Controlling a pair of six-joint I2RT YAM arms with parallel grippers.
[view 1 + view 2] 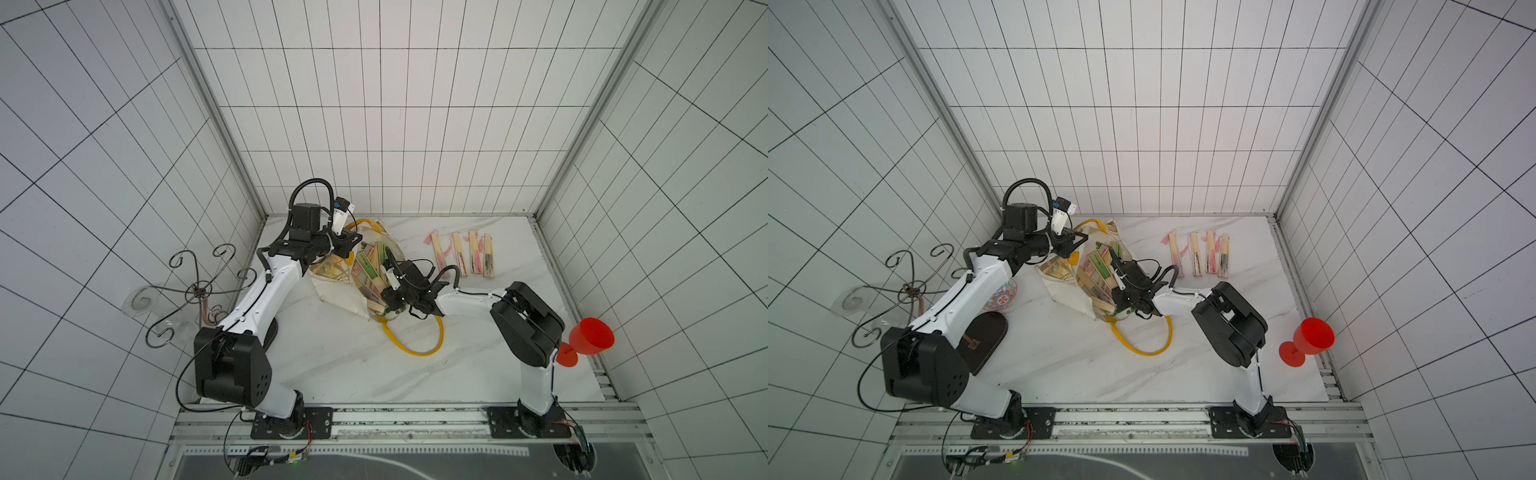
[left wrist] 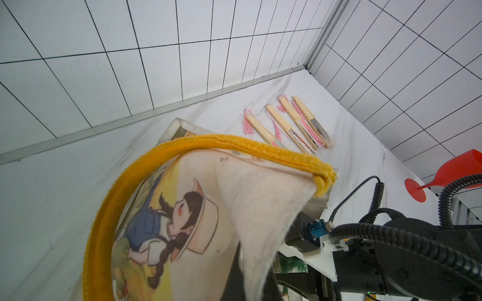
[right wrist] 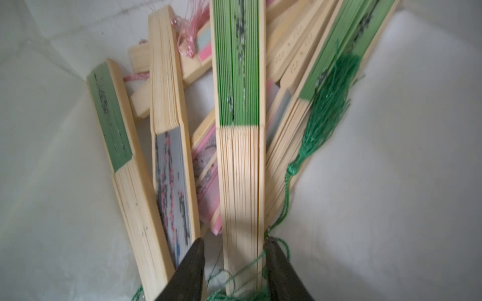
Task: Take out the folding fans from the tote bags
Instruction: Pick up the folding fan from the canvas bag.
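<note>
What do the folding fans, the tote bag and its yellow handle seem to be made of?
The folding fans: pale slats, probably bamboo or light wood, matte with fine grain lines; the folds look like printed paper or cloth.
The tote bag: cream woven cloth, likely canvas, slightly fuzzy, with a printed cartoon girl.
Its handle: thick mustard-yellow webbing, coarse ribbed weave.

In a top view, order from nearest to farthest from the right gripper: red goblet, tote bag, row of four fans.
1. tote bag: the right gripper reaches into it.
2. row of four fans: on the table.
3. red goblet: at the table's edge.
</note>
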